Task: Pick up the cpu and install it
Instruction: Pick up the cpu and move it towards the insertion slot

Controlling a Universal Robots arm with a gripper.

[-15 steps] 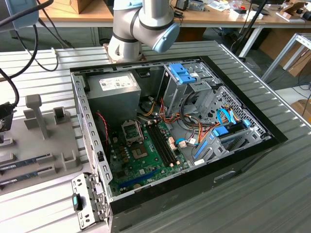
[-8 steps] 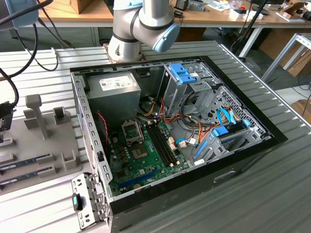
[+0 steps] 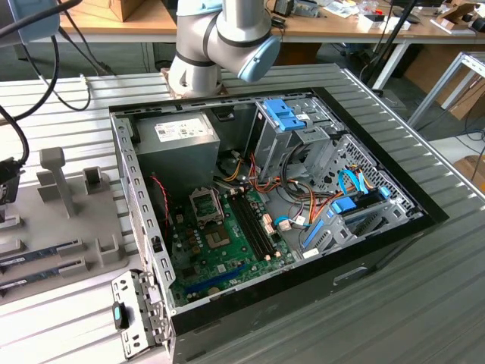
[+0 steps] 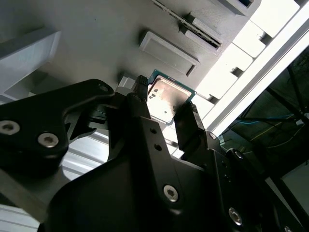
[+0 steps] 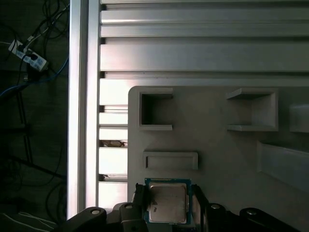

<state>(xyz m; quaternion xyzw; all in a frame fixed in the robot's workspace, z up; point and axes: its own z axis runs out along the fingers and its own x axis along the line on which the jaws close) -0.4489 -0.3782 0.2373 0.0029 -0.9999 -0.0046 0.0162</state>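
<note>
Exterior view: the open PC case (image 3: 144, 189) sits on the slatted table (image 3: 424, 303), motherboard (image 3: 227, 243) facing up. A grey tray (image 3: 68, 284) lies beside it on the exterior view's left.

Second wrist view: the gripper (image 4: 165, 99) has its black fingers (image 4: 136, 104) snug against two opposite edges of the cpu (image 4: 169, 96), jaws just chip-wide.

First wrist view: same pinch. The cpu (image 5: 166, 203) is over the tray (image 5: 217, 159) near its edge by the table rails, just beside a low rectangular block (image 5: 170, 160).
</note>
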